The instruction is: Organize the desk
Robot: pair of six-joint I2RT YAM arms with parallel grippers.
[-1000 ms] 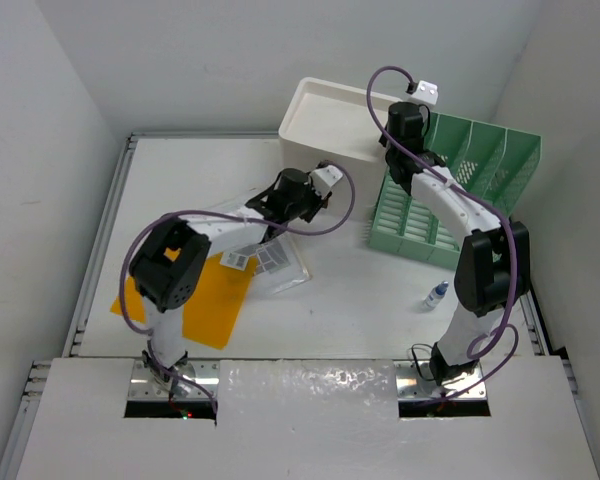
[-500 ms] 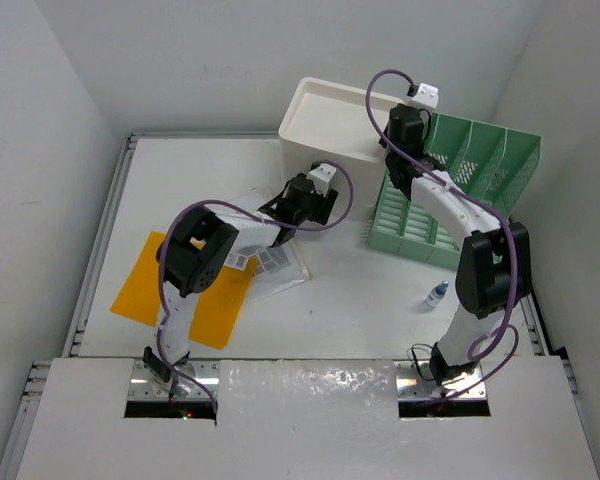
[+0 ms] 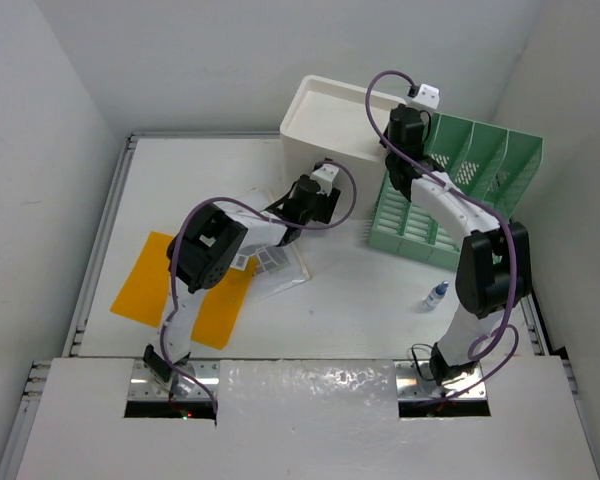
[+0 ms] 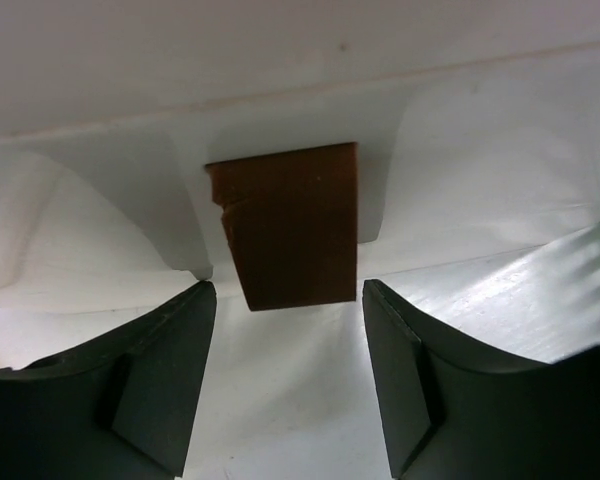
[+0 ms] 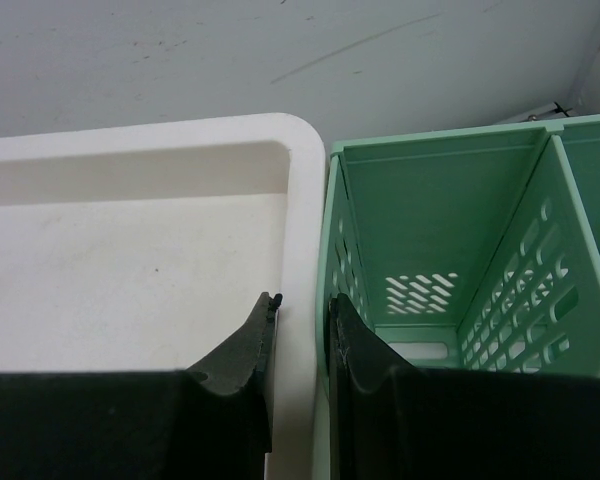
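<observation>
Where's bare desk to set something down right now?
Free: far-left corner of the desk, between the left rail and the white drawer box; near centre, between the clear sleeve and the small bottle. Crowded: that box against the green file rack, orange sheet near left.

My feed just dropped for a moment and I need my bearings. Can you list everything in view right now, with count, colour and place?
desk: 1, white, under everything
box: 1, white, far middle of the desk
rack: 1, green, slotted, right beside the box
sheet: 1, orange, flat at near left
sleeve: 1, clear with printed labels, at the sheet's right edge
bottle: 1, pale with a blue cap, near right, by the right arm
tab: 1, brown, in a recess of a white face
left gripper: 1, black, open, facing the tab
right gripper: 1, black, narrow gap, over where the box meets the rack
</observation>
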